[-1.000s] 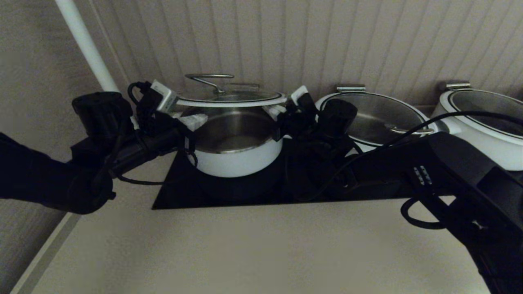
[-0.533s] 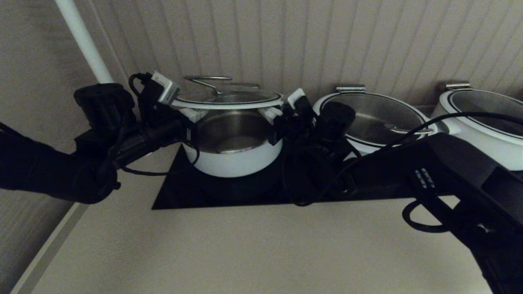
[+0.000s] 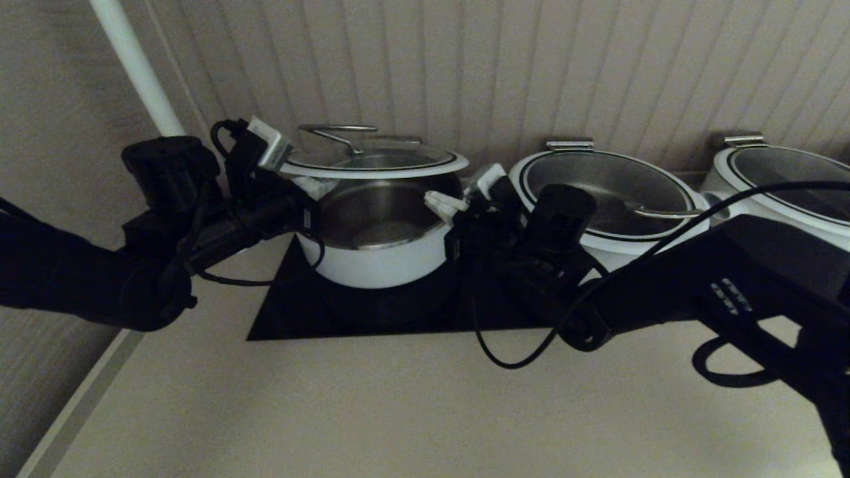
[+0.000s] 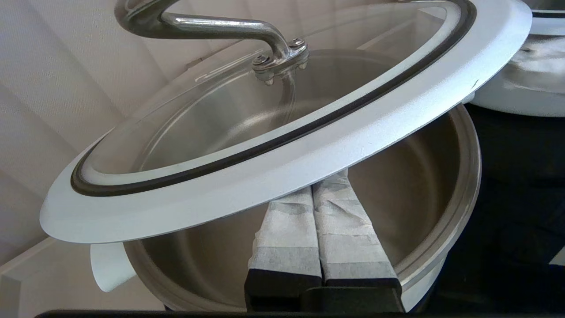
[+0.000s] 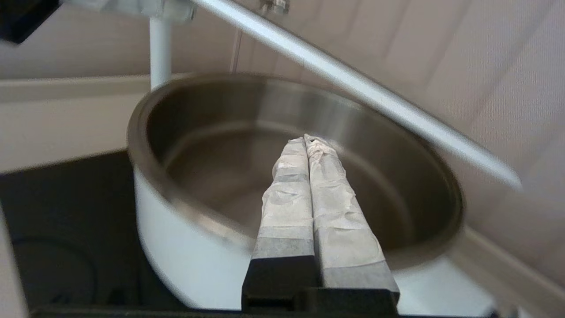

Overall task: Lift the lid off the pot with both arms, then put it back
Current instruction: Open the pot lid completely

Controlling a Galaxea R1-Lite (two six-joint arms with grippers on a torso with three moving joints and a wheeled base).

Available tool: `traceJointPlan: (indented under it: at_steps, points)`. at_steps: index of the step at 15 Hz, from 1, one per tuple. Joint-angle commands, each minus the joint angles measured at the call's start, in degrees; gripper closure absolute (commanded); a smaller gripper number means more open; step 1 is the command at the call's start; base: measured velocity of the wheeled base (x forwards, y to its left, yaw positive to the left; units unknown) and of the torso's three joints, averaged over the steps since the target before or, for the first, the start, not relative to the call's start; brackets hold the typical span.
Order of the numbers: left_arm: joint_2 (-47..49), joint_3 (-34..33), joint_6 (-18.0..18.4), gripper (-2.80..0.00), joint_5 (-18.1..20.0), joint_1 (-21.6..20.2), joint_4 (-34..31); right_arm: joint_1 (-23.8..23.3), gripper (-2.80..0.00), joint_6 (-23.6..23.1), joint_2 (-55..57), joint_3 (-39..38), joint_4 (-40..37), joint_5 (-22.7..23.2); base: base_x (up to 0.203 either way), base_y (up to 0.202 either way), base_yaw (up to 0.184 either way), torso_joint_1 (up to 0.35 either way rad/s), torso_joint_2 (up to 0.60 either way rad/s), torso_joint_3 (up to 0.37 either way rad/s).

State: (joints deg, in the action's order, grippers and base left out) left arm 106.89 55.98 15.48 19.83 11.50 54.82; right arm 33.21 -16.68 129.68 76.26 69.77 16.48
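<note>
The lid (image 3: pixel 375 164), glass with a white rim and an arched steel handle, hangs tilted just above the open pot (image 3: pixel 378 259). My left gripper (image 3: pixel 317 188) is shut, and its fingers lie under the lid's left rim, carrying it. In the left wrist view the fingers (image 4: pixel 287 229) run under the lid (image 4: pixel 273 163) over the pot's steel inside (image 4: pixel 423 176). My right gripper (image 3: pixel 438 201) is shut and empty at the pot's right rim, below the lid and apart from it. In the right wrist view it (image 5: pixel 307 142) points over the pot (image 5: pixel 176 247), and the lid's rim (image 5: pixel 353 88) passes above.
The pot stands on a black cooktop (image 3: pixel 285 312). A wider white pot with its lid (image 3: pixel 611 192) sits close on the right, and another (image 3: pixel 783 179) is at the far right. The ribbed wall is right behind. A white pole (image 3: pixel 136 66) stands at the back left.
My right gripper has dropped down and drawn back from under the lid's right edge. The lid now rests on the left fingers. The left arm has barely moved.
</note>
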Motion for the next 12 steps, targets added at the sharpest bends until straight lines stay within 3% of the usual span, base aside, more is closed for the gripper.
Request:
traceJointPlan:
  at_steps: [1, 8, 12]
  points:
    - [-0.2, 0.0, 0.1, 0.0, 0.1, 0.0, 0.4, 0.0, 0.0, -0.2, -4.5, -5.2, 1.2, 0.1, 0.0, 0.0, 0.0, 0.0, 0.0, 0.0]
    - [0.0, 0.0, 0.1, 0.0, 0.1, 0.0, 0.4, 0.0, 0.0, -0.1, -22.2, -27.1, 1.6, -0.2, 0.0, 0.0, 0.0, 0.0, 0.0, 0.0]
    - [0.0, 0.0, 0.2, 0.0, 0.1, 0.0, 0.4, -0.2, 0.0, 0.1, -34.8, -39.8, 1.2, -4.5, 0.0, 0.0, 0.0, 0.0, 0.0, 0.0]
